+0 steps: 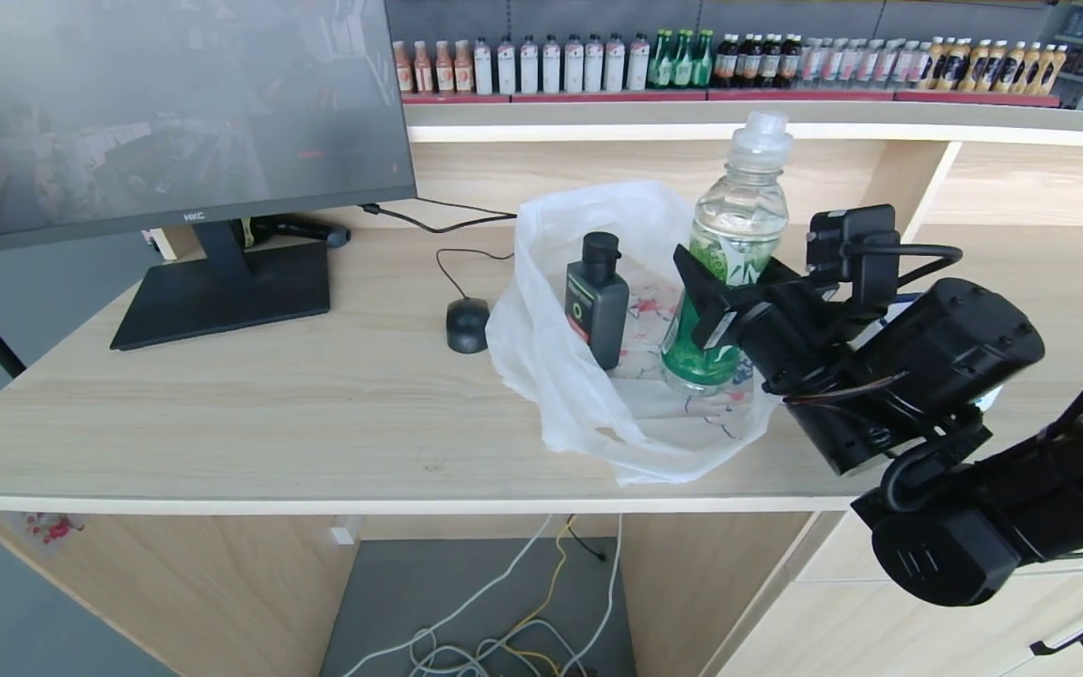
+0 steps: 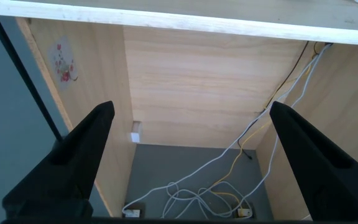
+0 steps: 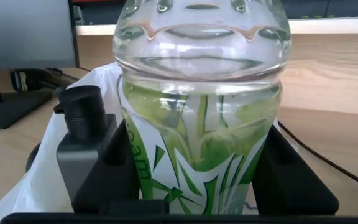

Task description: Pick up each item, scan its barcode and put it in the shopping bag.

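A clear bottle with a green label (image 1: 734, 254) (image 3: 201, 124) is held upright inside the open white shopping bag (image 1: 560, 376) on the counter. My right gripper (image 1: 706, 301) is shut on the bottle's lower body, coming in from the right. A dark grey bottle with a black cap (image 1: 596, 299) (image 3: 82, 146) stands in the bag just to the left of it. My left gripper (image 2: 188, 155) hangs open below the counter's edge, with nothing between its fingers (image 2: 73, 168).
A monitor (image 1: 165, 103) on a black stand sits at the counter's back left. A black mouse (image 1: 467, 324) with its cable lies left of the bag, and a black handheld device (image 1: 292, 228) lies behind the stand. Cables (image 2: 229, 180) trail under the counter.
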### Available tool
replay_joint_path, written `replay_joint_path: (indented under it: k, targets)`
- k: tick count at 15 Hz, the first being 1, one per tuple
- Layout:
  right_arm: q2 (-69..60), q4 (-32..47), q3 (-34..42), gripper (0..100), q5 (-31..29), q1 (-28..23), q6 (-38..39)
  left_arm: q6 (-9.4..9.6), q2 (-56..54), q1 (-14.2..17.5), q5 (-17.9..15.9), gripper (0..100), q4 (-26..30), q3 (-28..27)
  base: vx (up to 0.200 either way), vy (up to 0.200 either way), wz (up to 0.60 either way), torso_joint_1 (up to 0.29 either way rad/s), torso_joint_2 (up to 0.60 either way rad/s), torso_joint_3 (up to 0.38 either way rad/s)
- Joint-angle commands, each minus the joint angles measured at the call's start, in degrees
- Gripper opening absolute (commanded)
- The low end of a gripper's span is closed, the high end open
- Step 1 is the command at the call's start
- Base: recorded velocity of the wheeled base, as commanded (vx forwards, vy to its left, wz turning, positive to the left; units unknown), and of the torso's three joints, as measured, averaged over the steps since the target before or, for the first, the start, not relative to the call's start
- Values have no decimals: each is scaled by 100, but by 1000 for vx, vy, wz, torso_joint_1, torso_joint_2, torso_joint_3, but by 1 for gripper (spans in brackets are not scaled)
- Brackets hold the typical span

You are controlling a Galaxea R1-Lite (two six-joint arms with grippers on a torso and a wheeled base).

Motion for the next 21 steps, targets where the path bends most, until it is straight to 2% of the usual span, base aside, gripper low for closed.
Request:
replay_joint_path:
  k: [1,21]
  targets:
    - [87,-8,23,0,-3,-145,-3,-1,-2,0,0,100,-2,0,0,0,0,0,0,0]
    - [193,-8,330,0,-21,-198,173,-1,-2,0,0,100,-11,0,0,0,0,0,0,0]
